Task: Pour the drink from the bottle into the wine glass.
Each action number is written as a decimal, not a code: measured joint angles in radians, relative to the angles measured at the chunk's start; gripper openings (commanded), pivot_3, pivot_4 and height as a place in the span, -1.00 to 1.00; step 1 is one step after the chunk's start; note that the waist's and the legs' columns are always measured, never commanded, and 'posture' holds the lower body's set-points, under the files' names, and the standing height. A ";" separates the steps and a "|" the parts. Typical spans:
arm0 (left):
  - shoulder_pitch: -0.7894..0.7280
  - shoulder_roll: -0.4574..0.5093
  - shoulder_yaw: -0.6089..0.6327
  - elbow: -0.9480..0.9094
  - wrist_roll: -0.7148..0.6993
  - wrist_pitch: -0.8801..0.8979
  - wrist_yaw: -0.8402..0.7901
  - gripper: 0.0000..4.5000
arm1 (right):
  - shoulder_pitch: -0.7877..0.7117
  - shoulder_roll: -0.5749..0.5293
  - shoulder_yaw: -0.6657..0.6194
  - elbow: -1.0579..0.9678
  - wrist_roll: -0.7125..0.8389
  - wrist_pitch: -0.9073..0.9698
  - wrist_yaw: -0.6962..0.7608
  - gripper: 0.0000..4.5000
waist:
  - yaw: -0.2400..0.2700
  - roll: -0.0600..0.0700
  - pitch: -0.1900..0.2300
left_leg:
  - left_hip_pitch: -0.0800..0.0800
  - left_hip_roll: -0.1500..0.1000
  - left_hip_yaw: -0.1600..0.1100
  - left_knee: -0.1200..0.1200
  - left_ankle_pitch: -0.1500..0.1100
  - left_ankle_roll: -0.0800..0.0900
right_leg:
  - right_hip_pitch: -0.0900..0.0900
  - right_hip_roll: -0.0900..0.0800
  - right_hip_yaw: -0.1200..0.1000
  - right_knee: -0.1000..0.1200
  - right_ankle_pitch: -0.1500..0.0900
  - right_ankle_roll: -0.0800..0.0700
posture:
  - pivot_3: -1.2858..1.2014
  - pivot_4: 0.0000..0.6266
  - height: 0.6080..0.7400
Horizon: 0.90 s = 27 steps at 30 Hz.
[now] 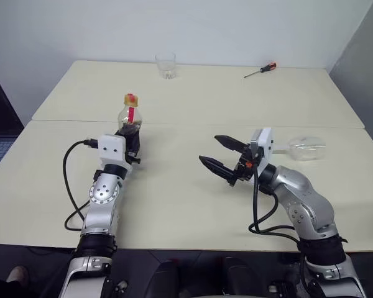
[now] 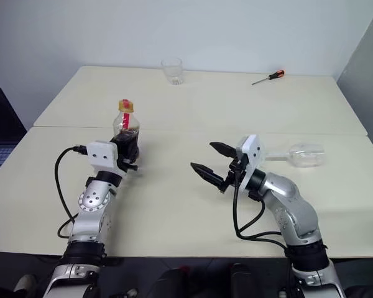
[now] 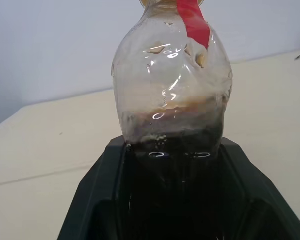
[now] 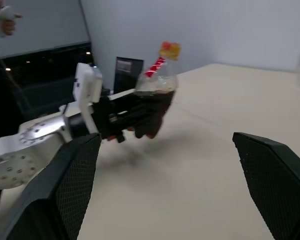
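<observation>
Lying wine glass (image 1: 308,149) behind right gripper (image 1: 222,155), tumbler (image 1: 166,65), screwdriver (image 1: 260,70) far bk.

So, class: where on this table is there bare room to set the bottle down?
Bare top lies between the bottle and the right gripper, and mid-table between the tumbler and screwdriver. Crowded: the right edge, where the wine glass lies on its side.

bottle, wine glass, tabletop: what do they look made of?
Bottle: clear thin plastic by the look, with a dented, wrinkled wall, a red label and a yellow cap.
Wine glass: transparent and smooth, lying on its side; glass or clear plastic, cannot tell which.
Tabletop: matte cream surface, probably laminate; even tone, no grain.
</observation>
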 measured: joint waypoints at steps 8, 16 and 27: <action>-0.043 0.018 -0.065 -0.124 -0.070 0.067 -0.225 -0.15 | -0.150 0.014 0.028 0.094 0.065 0.086 0.083 1.00 | -0.003 0.000 0.000 | 0.000 0.000 0.000 0.000 0.000 0.000 | 0.000 0.000 0.000 0.000 0.000 0.000 | 0.03 -0.52 1.00; -0.083 0.032 -0.076 -0.154 -0.112 0.123 -0.347 -0.15 | -0.321 0.057 -0.004 0.354 0.008 0.013 0.084 1.00 | -0.002 0.000 0.000 | 0.000 0.000 0.000 0.000 0.000 0.000 | 0.000 0.001 0.000 0.000 0.000 0.000 | 0.03 -0.52 1.00; -0.080 0.000 -0.091 -0.267 -0.181 0.191 -0.433 -0.15 | -0.387 0.098 -0.044 0.498 -0.019 -0.018 0.107 1.00 | -0.005 0.001 0.000 | 0.000 0.001 0.001 -0.001 0.000 0.000 | -0.001 0.001 0.001 0.000 0.000 0.000 | 0.03 -0.52 1.00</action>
